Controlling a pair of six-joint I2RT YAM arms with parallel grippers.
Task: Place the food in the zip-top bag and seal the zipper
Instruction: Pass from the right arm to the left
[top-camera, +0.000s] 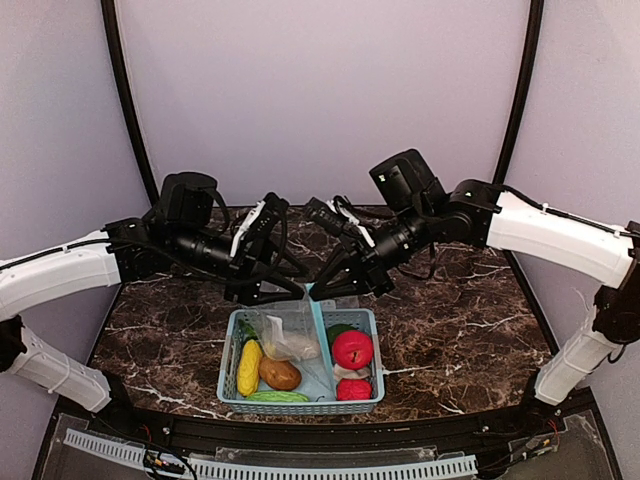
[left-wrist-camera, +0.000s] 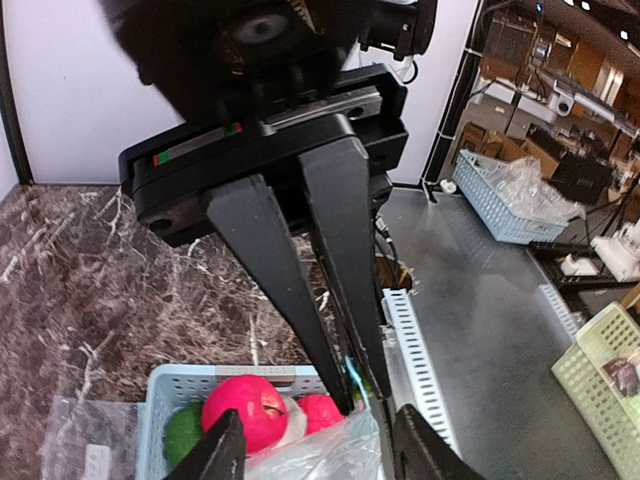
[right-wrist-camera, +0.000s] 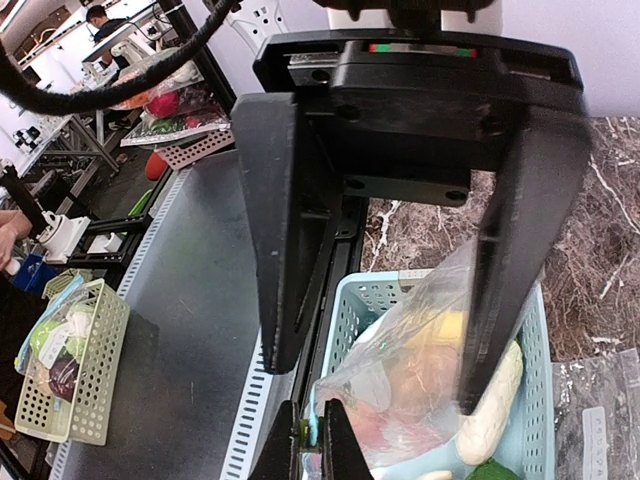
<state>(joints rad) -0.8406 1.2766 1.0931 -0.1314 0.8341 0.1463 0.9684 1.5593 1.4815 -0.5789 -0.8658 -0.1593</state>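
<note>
1. Opening the zip-top bag (top-camera: 291, 335) is judged to be the step in hand. Loading and sealing are not yet done.
2. Right gripper (right-wrist-camera: 312, 440): clenched on the bag's teal zipper edge, near the far rim of the basket.
3. Left gripper (right-wrist-camera: 378, 385): half open and closing, with its fingers straddling the bag's upper film without pinching it.
4. Bag location: hanging from the right gripper, over the light blue basket (top-camera: 300, 407).
5. Food location: in the basket. Corn (top-camera: 249, 367), potato (top-camera: 280, 374) and green pod (top-camera: 278, 397) lie to the left. Red apple (top-camera: 352, 349) and small red fruit (top-camera: 354, 389) lie to the right. Whether any piece is already inside the film cannot be told.
6. Next move, as judged: the left gripper should close on the lip opposite the right gripper's hold, and the two should then draw apart. The risk is that the thin film slips or both layers are caught together.
7. Surface: glossy dark brown marble-pattern table (top-camera: 450, 330). A second flat clear bag (left-wrist-camera: 80, 450) lies just beside the basket.
8. Room: pale lilac backdrop (top-camera: 320, 90) with black curved poles. The wrist views show a workshop with other baskets beyond.
</note>
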